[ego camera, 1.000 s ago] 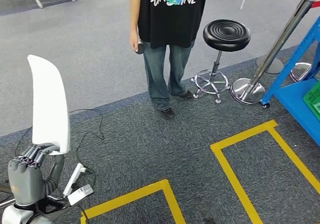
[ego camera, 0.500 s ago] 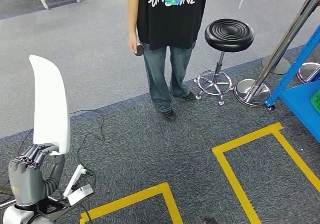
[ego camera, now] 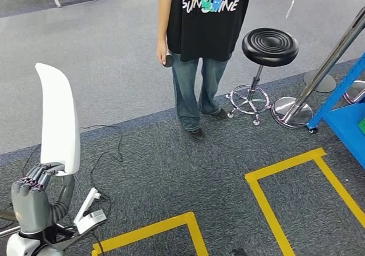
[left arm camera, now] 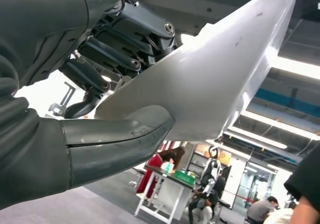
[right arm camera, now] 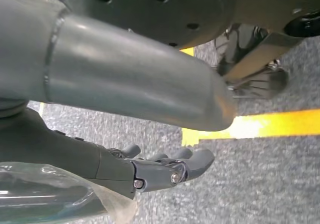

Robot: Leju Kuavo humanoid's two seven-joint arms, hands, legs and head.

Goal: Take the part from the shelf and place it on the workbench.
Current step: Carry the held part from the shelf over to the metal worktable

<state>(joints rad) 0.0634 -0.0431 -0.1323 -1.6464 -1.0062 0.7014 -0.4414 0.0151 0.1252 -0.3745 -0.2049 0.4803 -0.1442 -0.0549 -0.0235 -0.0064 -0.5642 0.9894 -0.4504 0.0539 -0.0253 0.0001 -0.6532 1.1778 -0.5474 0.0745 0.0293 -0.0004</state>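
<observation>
Item: white part (ego camera: 58, 119), tall curved panel, upright at 9 o'clock in the head view. Held at its lower end only, by the left hand (ego camera: 31, 203), thumb (left arm camera: 113, 139) under, fingers (left arm camera: 113, 49) over the face.
Right hand (right arm camera: 166, 169): hanging, fingers apart, holding nothing.
Nearby: person (ego camera: 202, 45) at 12 o'clock; stool (ego camera: 267, 51) at 1 o'clock; cable (ego camera: 103, 153) on the carpet.
Risks, judged: top-heavy part may pivot or slip during walking; a swing could strike the person; the cable could snag a foot.

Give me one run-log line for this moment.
left hand: holds white part upright | right hand: holds nothing, fingers apart, over carpet | person standing ahead beside stool | placement: not yet done
</observation>
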